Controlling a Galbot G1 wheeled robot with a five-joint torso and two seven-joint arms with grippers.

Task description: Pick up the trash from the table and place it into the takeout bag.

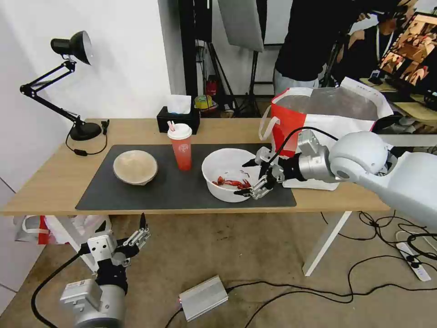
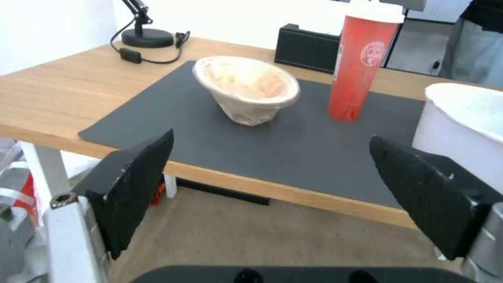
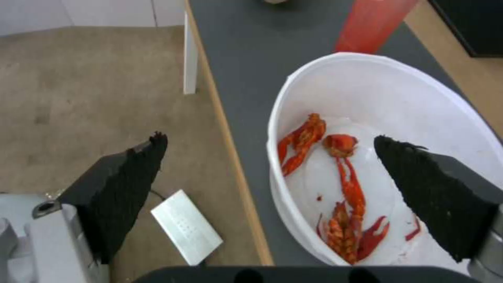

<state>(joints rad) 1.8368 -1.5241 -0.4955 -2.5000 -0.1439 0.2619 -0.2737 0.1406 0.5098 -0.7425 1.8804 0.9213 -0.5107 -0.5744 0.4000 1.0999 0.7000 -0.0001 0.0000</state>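
Right pincer (image 1: 249,177) gapes wide astride white bowl (image 1: 227,168) rim, contact seemingly none.

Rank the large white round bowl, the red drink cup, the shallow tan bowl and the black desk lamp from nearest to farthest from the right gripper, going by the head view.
1. Large white round bowl: the open right gripper straddles its near-right rim.
2. Red drink cup: mid-mat, left of that bowl.
3. Shallow tan bowl: on the mat's left part.
4. Black desk lamp: the table's far left corner.
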